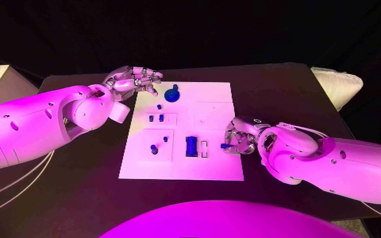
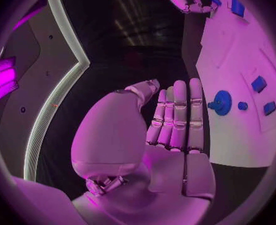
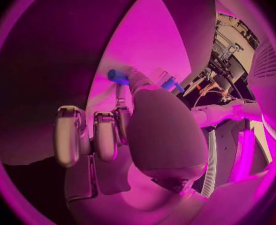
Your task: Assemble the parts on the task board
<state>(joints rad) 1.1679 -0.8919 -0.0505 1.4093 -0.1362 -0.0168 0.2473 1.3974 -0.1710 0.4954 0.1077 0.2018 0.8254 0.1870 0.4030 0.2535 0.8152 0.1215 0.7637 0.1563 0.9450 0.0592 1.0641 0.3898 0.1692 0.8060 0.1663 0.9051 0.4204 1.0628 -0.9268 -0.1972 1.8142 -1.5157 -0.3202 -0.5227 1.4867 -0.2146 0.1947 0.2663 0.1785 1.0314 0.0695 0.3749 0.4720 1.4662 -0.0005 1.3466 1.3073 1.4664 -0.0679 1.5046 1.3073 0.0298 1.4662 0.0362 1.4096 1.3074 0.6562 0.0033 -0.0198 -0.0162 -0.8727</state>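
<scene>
The task looks only partly done: the blue gear (image 1: 172,93), several small blue pegs (image 1: 156,118) and a blue block (image 1: 191,146) sit spread across the task board (image 1: 216,167). The right hand (image 1: 239,137) pinches a small blue part (image 1: 226,146) at the board's right edge (probably next to seat), while the left hand (image 1: 135,80) hovers empty, fingers extended, beside the gear

A black table (image 1: 294,92) stands under coloured magenta light, with darkness behind its far edge. Off its right corner lies a pale cushion-like thing (image 1: 339,85). At the left edge a pale piece of furniture (image 1: 11,86) shows.
</scene>
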